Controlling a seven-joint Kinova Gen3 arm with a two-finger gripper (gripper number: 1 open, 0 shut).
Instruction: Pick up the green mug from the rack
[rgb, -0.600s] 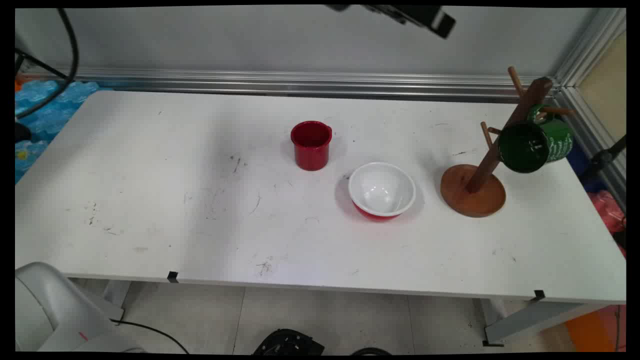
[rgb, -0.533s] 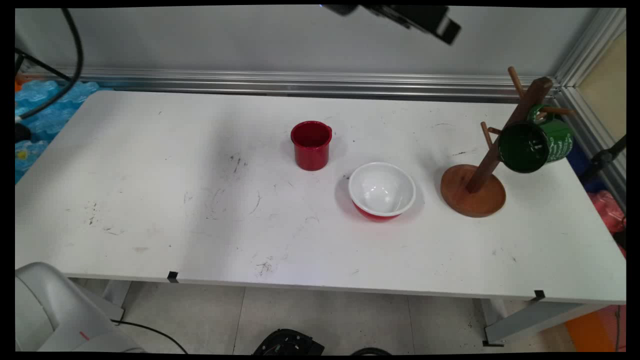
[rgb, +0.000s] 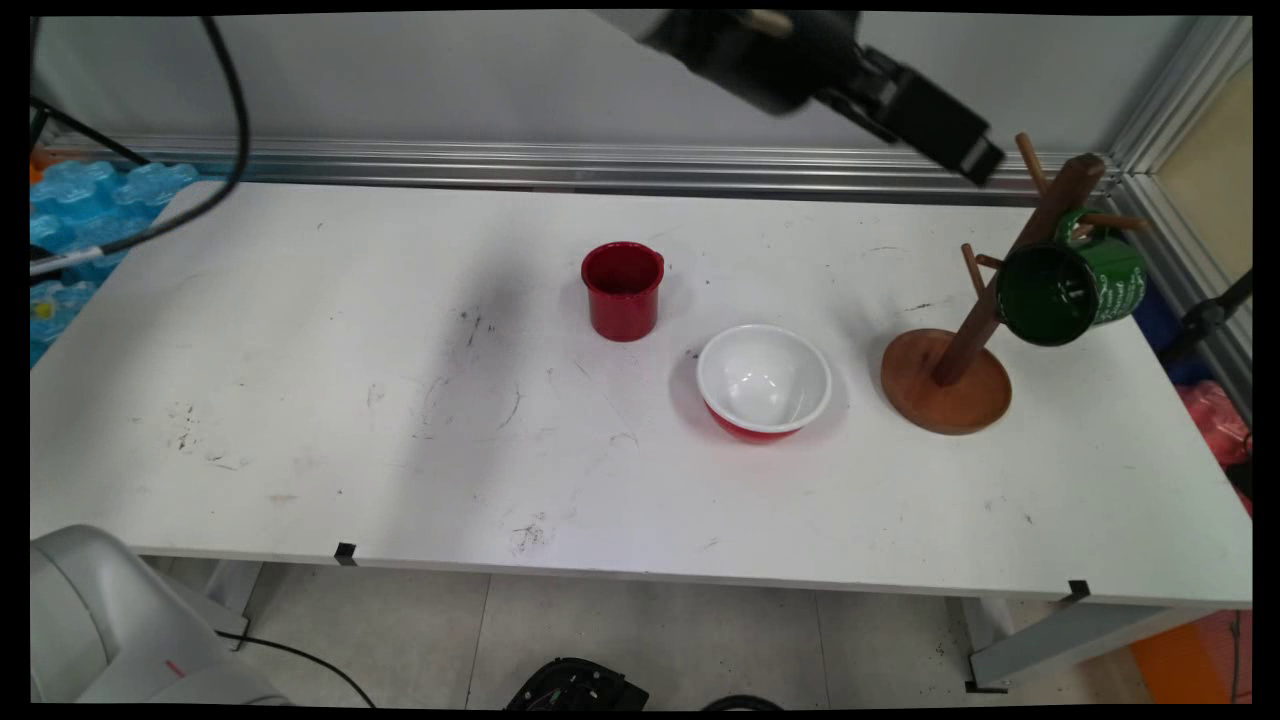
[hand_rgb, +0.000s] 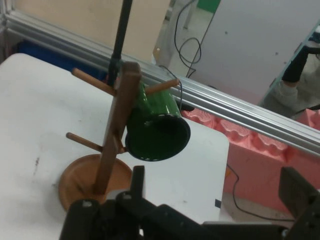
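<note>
The gripper (rgb: 975, 155) hung in the air above the far right part of the white table (rgb: 300, 400), close to the top of the wooden mug tree (rgb: 945, 385) but not touching it. In the hand view its two fingers (hand_rgb: 137, 181) stood wide apart with nothing between them, so it was open and empty.

Going from left to right across the table, a red cup (rgb: 622, 290) stood upright near the middle. Near it, to the right and closer to the camera, sat a bowl (rgb: 764, 380), white inside and red outside, with nothing in it. Further right stood the mug tree on its round base. A green mug (rgb: 1065, 290) hung by its handle from one of the upper pegs on the right side, its mouth tipped toward the camera. The other pegs were bare. Nothing was held, and the cup and bowl were well apart from the gripper.
</note>
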